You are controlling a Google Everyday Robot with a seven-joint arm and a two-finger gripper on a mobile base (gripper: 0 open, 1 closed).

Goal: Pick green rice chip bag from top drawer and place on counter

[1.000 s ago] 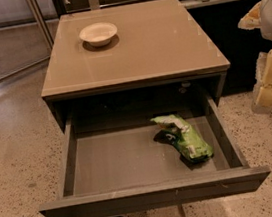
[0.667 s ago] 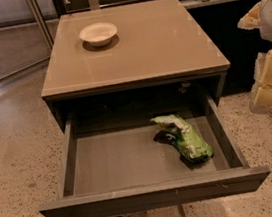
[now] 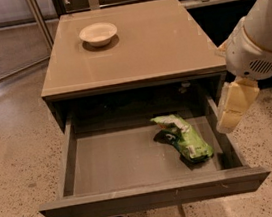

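Green rice chip bag (image 3: pixel 185 139), a small crinkly bright-green snack packet with a white end and dark patches, lies flat on the floor of the wide shallow grey-brown top drawer (image 3: pixel 153 195), towards its right-hand side and slanting from back-left to front-right. The drawer stands fully pulled out, so the bag is open to reach from above. The glossy tan-beige desk top (image 3: pixel 157 42) of the dark cabinet carries only a small white round bowl (image 3: pixel 98 33) near its back left corner.

By my judgement the task is at its very start: the bag is neither grasped nor lifted, and the reach, the grip, the lift and the set-down on the desk top are all still to do.

The cream-coloured gripper (image 3: pixel 236 105) hangs below the bulky white robot arm (image 3: pixel 262 37), just outside the drawer's right wall and apart from the bag. The jaws are wide open.

Against the frame a second earlier, the arm has come further in from the right edge and the gripper now sits lower and nearer the drawer. Bag, bowl and drawer have not shifted.
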